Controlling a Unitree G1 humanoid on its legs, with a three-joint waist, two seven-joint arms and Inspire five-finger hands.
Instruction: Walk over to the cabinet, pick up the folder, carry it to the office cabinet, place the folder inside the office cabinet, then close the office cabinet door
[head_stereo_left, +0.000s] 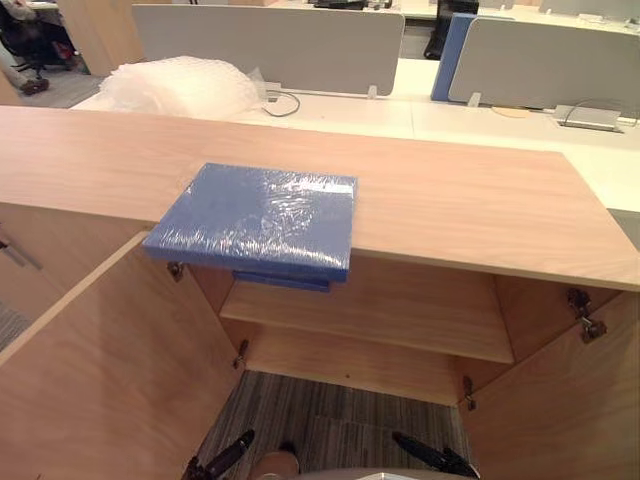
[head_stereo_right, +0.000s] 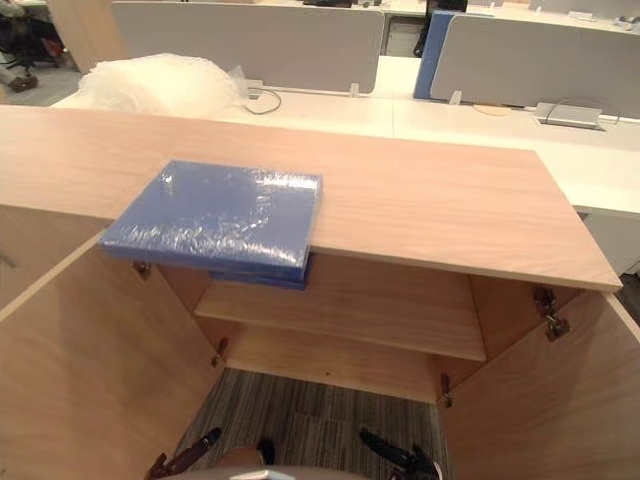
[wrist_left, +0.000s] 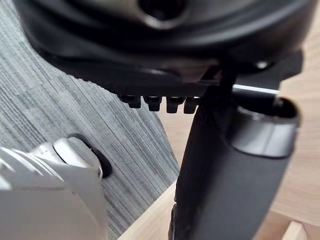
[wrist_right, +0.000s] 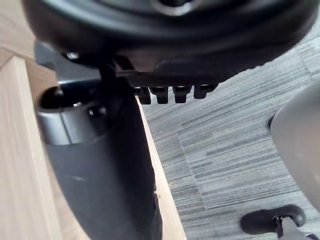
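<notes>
Folder (head_stereo_left: 255, 220), blue and shrink-wrapped, lies flat on the cabinet (head_stereo_left: 300, 375) worktop (head_stereo_left: 450, 200), left of centre. Its near edge overhangs the front lip, above the open compartment. A darker blue strip shows under that overhang. Neither hand touches it.

Left door (head_stereo_left: 110, 370) and right door (head_stereo_left: 560, 400) are both swung out toward the robot, flanking the opening. One shelf (head_stereo_left: 380, 310) sits inside, under the folder's overhang. Grey striped carpet (head_stereo_left: 330, 420) lies in front of the cabinet.

Behind the worktop is a white desk with a heap of bubble wrap (head_stereo_left: 180, 85) and grey dividers (head_stereo_left: 260, 45), well apart from the folder.

Left hand (wrist_left: 150, 50) hangs low over the carpet beside a wood panel, fingers relaxed, holding nothing. Right hand (wrist_right: 175, 40) likewise: low, next to a wood panel edge, fingers relaxed, holding nothing.
</notes>
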